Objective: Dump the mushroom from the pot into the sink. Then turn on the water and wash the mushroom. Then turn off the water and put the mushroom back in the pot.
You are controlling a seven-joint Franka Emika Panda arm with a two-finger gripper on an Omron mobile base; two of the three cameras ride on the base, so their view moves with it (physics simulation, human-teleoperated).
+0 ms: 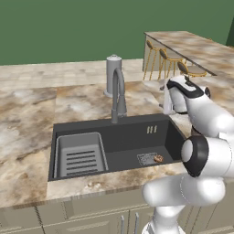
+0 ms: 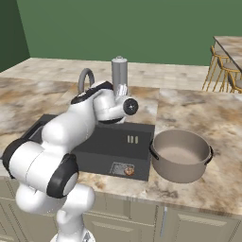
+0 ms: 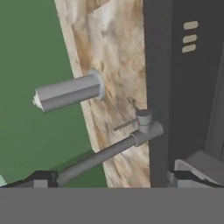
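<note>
The mushroom (image 1: 158, 158) (image 2: 128, 171) is a tiny brown-orange lump lying on the square drain grate in the dark sink (image 1: 137, 133) (image 2: 113, 146). The grey-brown pot (image 2: 182, 153) stands upright on the counter right of the sink, with nothing inside. At the sink's back edge rises the faucet (image 1: 118, 96) (image 3: 109, 151), its thin lever (image 3: 127, 124) sticking out sideways; no water runs. My gripper (image 3: 116, 179) is open and holds nothing, hovering above the sink's right rear corner and facing the faucet from a short distance.
A thick grey cylinder with a domed top (image 1: 113, 72) (image 2: 119, 71) (image 3: 70, 92) stands on the counter just behind the faucet. A grey ribbed tray (image 1: 80, 155) fills the sink's left half. Bar stools (image 1: 164, 59) line an island counter at the back right.
</note>
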